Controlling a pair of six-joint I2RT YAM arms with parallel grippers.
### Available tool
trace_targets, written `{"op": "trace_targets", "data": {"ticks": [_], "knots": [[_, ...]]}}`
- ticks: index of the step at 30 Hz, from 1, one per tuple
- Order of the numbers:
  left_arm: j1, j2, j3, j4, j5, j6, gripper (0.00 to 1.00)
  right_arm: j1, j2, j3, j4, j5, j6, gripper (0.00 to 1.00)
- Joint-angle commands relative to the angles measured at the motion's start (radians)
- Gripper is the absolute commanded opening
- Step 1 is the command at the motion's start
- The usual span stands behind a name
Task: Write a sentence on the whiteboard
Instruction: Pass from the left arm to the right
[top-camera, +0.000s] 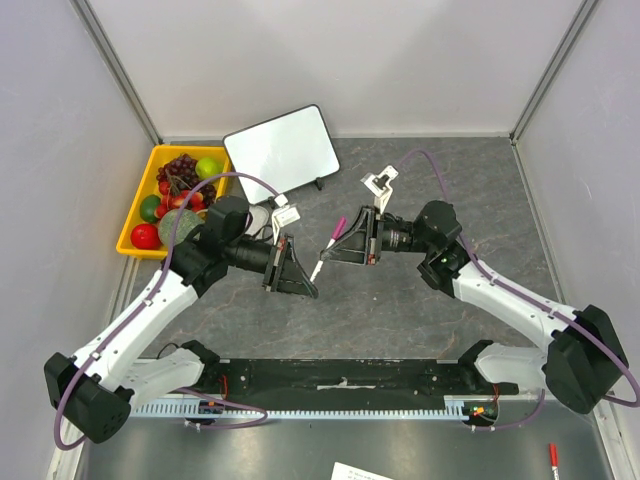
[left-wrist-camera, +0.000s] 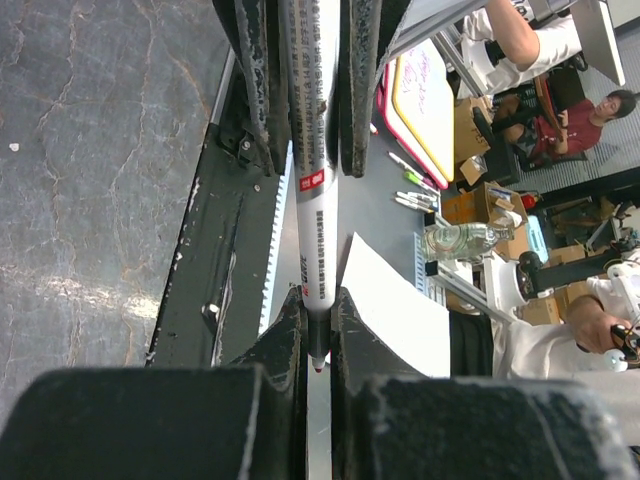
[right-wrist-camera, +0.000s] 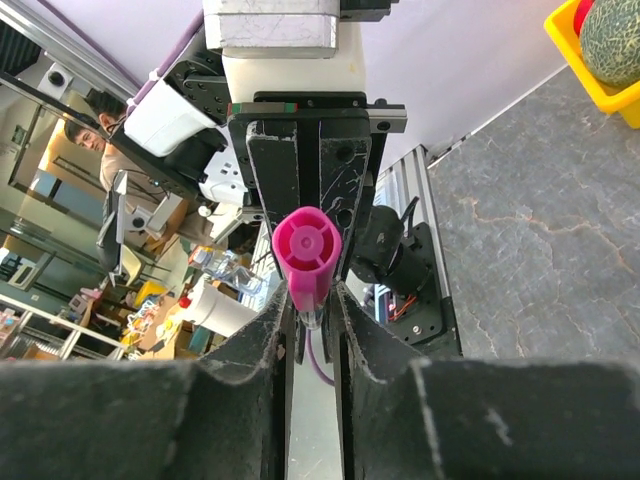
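The left gripper (left-wrist-camera: 318, 310) pinches the marker (left-wrist-camera: 318, 230) by its barrel while the right gripper (right-wrist-camera: 310, 312) closes on the barrel below the pink cap (right-wrist-camera: 306, 245) (presumably to take the marker), the whiteboard (top-camera: 282, 150) not yet written on.

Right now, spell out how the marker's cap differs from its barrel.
The cap is magenta-pink, the barrel white with printing. The cap sticks out past the right fingers; the barrel is clamped in the left fingers. Both belong to one marker, cap on.

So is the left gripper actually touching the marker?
Touching. In the left wrist view the left gripper has both fingers pressed flush against the marker, with no gap on either side.
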Motion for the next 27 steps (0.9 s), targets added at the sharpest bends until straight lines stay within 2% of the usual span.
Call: {"op": "trace_targets", "data": {"ticks": [1,5,8,14,15,17,21,24,25,27], "knots": [[-0.003,-0.022,-0.005,0.008,0.043,0.038,0.02,0.003,-0.016,-0.025,0.066,-0.034,0.017,0.22],[-0.003,-0.022,-0.005,0.000,0.043,0.049,0.02,0.003,-0.031,-0.039,0.049,-0.036,0.005,0.13],[-0.003,-0.019,-0.006,0.000,0.041,0.049,0.02,0.003,-0.037,-0.040,0.041,-0.044,0.002,0.00],[-0.003,-0.022,-0.003,0.000,0.018,0.049,0.02,0.003,-0.048,-0.031,-0.020,-0.044,-0.038,0.00],[-0.004,-0.024,-0.005,0.000,0.009,0.050,0.05,0.003,-0.053,-0.028,-0.040,-0.039,-0.053,0.00],[-0.003,-0.032,-0.008,0.000,-0.025,0.046,0.13,0.003,-0.062,-0.028,-0.072,-0.027,-0.075,0.00],[-0.003,-0.039,-0.011,0.014,-0.066,0.023,0.36,0.003,-0.077,-0.025,-0.147,0.002,-0.127,0.00],[-0.003,-0.047,-0.020,0.031,-0.100,0.003,0.59,0.003,-0.091,-0.022,-0.235,0.039,-0.187,0.00],[-0.001,-0.047,-0.023,0.037,-0.129,-0.003,0.70,0.002,-0.094,-0.019,-0.274,0.053,-0.208,0.00],[-0.001,-0.052,-0.026,0.038,-0.178,-0.023,0.79,0.003,-0.100,-0.008,-0.351,0.084,-0.253,0.00]]}}
